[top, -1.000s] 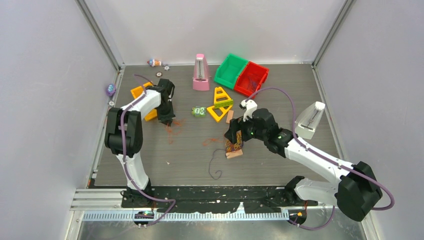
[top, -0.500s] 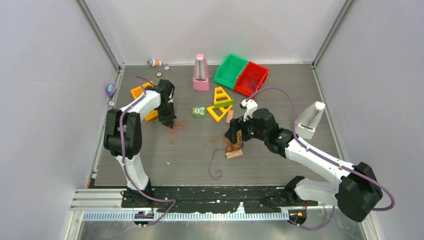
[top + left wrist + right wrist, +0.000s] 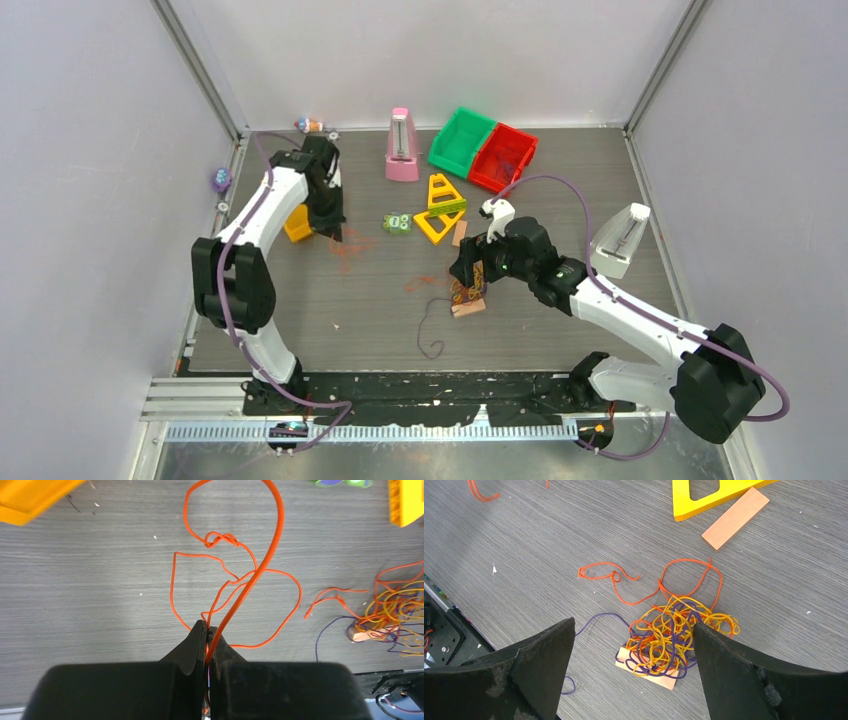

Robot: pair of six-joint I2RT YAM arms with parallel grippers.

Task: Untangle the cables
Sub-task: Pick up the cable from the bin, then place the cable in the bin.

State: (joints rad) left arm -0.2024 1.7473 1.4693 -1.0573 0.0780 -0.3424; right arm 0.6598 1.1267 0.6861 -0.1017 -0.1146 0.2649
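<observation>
One cable tangle (image 3: 674, 635), three bins (image 3: 445, 142)

A robotics lab test cell is indicated: a grey table (image 3: 330, 310) is boxed in by plain pale walls (image 3: 90, 200) joined with metal posts (image 3: 200, 70), a left arm (image 3: 275, 200) and a right arm (image 3: 640, 315) are bolted along its near edge, and plastic bins (image 3: 447, 150) are laid on it
</observation>
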